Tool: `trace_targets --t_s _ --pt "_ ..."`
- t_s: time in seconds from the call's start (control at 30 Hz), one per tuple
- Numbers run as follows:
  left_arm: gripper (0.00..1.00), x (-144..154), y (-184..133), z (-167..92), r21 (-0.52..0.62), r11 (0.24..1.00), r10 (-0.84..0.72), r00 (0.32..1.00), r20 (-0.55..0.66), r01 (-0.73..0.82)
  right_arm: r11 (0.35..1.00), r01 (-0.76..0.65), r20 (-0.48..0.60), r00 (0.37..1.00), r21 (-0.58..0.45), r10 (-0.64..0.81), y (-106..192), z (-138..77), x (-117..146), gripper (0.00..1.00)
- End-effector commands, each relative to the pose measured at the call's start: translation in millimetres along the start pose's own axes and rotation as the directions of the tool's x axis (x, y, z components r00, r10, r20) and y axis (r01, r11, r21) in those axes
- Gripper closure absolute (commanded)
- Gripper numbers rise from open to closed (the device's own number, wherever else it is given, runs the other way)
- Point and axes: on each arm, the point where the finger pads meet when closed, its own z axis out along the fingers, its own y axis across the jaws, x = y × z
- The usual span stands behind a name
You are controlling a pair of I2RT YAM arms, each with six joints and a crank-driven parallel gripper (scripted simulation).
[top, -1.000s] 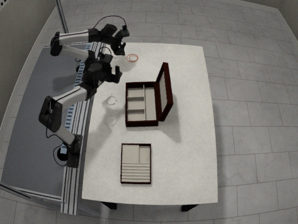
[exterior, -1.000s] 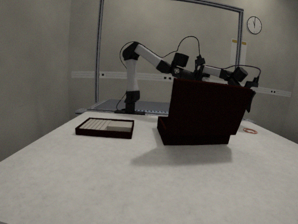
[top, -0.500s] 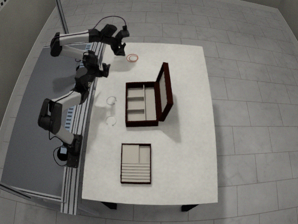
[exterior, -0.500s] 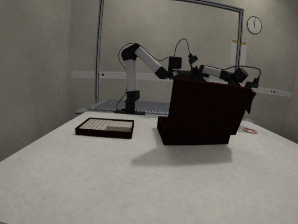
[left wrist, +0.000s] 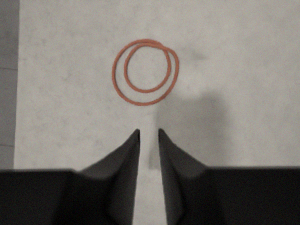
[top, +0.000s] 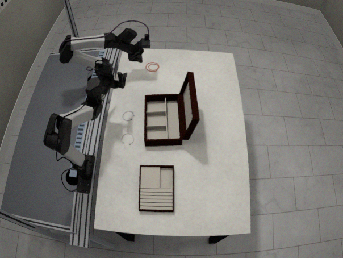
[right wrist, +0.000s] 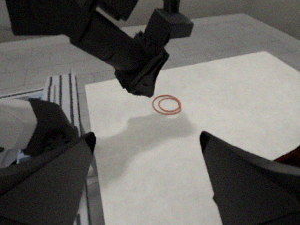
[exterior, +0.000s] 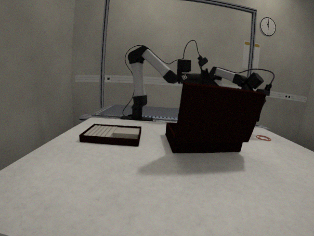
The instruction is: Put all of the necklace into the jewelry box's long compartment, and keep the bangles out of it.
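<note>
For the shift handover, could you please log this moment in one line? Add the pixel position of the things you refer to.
left gripper (top: 138, 61) (left wrist: 149, 132): nearly shut, empty | right gripper (top: 125, 80) (right wrist: 149, 139): open | necklace (top: 147, 69) (exterior: 263, 140) (left wrist: 115, 79) (right wrist: 153, 105): on table (top: 216, 142) (exterior: 156, 195)

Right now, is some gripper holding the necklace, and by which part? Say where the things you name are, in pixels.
Nothing is held: the left gripper (top: 138, 60) (exterior: 258, 120) (left wrist: 149, 131) (right wrist: 150, 93) and right gripper (top: 124, 80) (exterior: 205, 71) (right wrist: 147, 134) are empty. The necklace (top: 152, 71) (exterior: 263, 140) (left wrist: 145, 43) (right wrist: 167, 114) lies on the table (top: 210, 199) (exterior: 156, 195) (left wrist: 250, 49) (right wrist: 235, 89).
</note>
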Motion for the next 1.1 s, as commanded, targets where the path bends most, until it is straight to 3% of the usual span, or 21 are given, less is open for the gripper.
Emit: trace_targets --t_s 0.0,0.2,0.4,0.47,0.7,0.87,1.07 --pt "0.83 -4 3 1 0.107 0.971 0.219 0.975 -0.050 -0.213 1.000 -0.005 0.005 1.000 0.009 0.005 -1 -1 1 0.00" --pt "0.83 4 7 12 0.263 0.855 0.493 0.858 -0.142 -0.448 1.000 -0.005 0.020 1.000 0.004 0.005 -1 1 -6 0.00" --pt "0.83 10 8 22 0.417 0.680 0.710 0.684 -0.168 -0.603 1.000 -0.005 0.020 1.000 0.004 0.005 -1 1 -6 0.00" --pt "0.83 10 8 22 0.417 0.680 0.710 0.684 -0.168 -0.603 1.000 -0.005 0.020 1.000 0.004 0.005 -1 1 -6 0.00" --pt "0.83 15 11 35 0.605 0.374 0.918 0.374 -0.133 -0.703 1.000 -0.005 0.020 1.000 0.004 0.005 -1 1 -6 0.00" --pt "0.83 17 8 45 0.684 0.212 0.973 0.216 -0.081 -0.698 1.000 -0.005 0.020 1.000 0.004 0.005 -1 1 -6 0.00" --pt "0.83 14 5 55 0.689 0.170 0.982 0.178 -0.061 -0.704 1.000 -0.005 0.020 1.000 0.004 0.005 -1 1 -6 0.00"
